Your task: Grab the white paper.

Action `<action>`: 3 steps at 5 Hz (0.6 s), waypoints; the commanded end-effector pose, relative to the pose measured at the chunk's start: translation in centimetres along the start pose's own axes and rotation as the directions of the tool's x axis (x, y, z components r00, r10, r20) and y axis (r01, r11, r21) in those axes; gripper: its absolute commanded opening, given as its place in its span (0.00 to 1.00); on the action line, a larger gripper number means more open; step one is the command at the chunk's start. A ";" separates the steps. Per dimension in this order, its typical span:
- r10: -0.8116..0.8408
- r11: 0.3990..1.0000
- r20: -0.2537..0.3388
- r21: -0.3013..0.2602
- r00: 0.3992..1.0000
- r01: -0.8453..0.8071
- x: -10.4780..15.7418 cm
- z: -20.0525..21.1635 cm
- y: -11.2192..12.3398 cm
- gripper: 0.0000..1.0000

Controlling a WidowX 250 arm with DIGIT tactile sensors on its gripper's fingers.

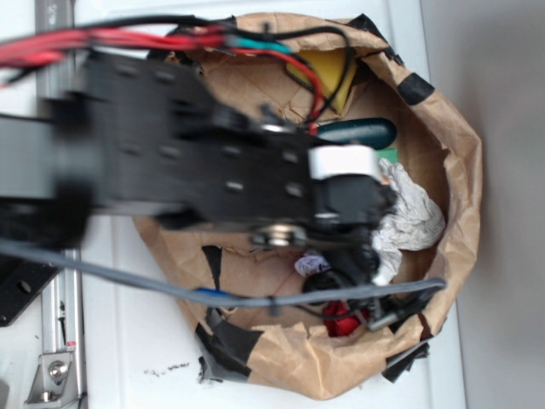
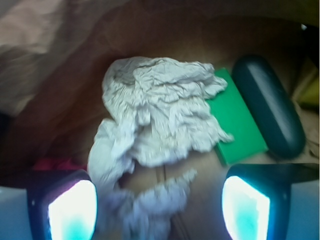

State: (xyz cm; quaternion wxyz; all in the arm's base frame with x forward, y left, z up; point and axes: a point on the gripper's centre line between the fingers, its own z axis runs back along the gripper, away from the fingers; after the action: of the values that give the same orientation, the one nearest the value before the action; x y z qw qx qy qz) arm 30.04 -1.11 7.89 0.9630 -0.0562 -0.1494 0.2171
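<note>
Filling most of the exterior view, the black robot arm [image 1: 187,145] reaches over the brown kraft paper nest [image 1: 460,170] with its black tape patches [image 1: 230,341]. Inside, the white paper [image 2: 160,110] lies crumpled in lumpy wads near the nest's far wall, overlapping the green sponge [image 2: 240,125], which sits just beside a dark oval case [image 2: 270,105]. The gripper [image 2: 160,207] hangs above the paper's lower wad with its fingers [image 2: 72,210] spread wide, holding nothing.

No readable text, labels, brands or numbers on anything in either view.
</note>
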 end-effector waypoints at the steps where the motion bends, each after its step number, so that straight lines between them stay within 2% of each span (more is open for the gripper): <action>1: -0.043 0.997 0.030 0.067 0.999 0.041 4.0 -1.7 -0.9 1.00; 2: -0.119 0.992 -0.047 0.045 0.992 0.121 4.1 -3.8 -1.4 1.00; 3: -0.188 0.982 -0.056 -0.007 0.981 0.188 3.7 -3.9 -1.4 0.00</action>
State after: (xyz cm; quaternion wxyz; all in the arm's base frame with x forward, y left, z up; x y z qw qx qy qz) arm 34.19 -1.14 4.45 0.9848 -0.0518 -0.1067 0.1266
